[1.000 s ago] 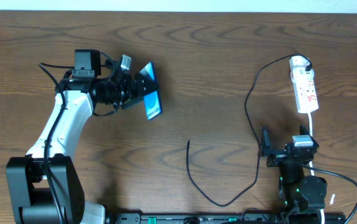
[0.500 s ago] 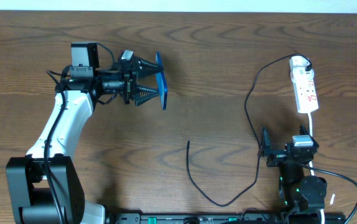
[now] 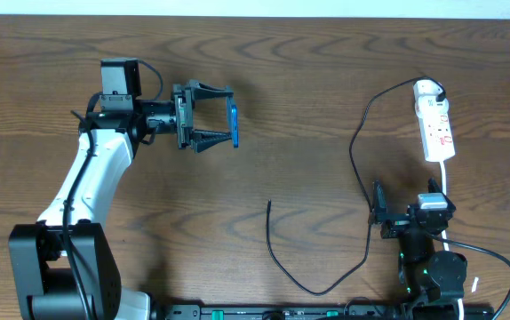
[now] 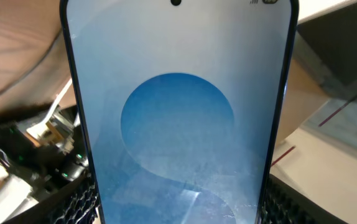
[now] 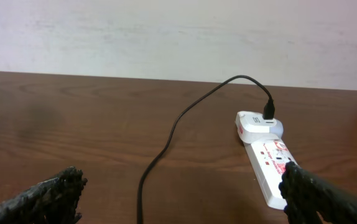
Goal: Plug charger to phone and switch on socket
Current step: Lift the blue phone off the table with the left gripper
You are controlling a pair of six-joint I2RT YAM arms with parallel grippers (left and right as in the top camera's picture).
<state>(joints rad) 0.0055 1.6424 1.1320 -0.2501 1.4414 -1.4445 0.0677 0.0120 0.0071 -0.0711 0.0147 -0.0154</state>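
Note:
My left gripper [image 3: 224, 116] is shut on the phone [image 3: 233, 124] and holds it above the table's left half. From overhead the phone shows only as a thin blue edge. In the left wrist view its pale blue screen [image 4: 178, 112] with a darker circle fills the frame between my fingers [image 4: 76, 205]. The white socket [image 3: 435, 124] lies at the far right, also seen from the right wrist [image 5: 267, 155]. The black charger cable [image 3: 354, 151] runs from its top end down the table, and its free tip [image 3: 269, 204] rests mid-table. My right gripper [image 3: 406, 194] stands open just below the socket, holding nothing.
The socket's white cord [image 3: 446, 182] runs down past my right arm. The charger cable [image 5: 166, 143] loops across the wood [image 3: 308, 133] between the two arms. A pale wall [image 5: 166, 31] stands behind the table's far edge.
My left gripper has turned the phone from screen-up and tilted to edge-on, carrying it slightly right. The right arm, cable and socket have not moved.

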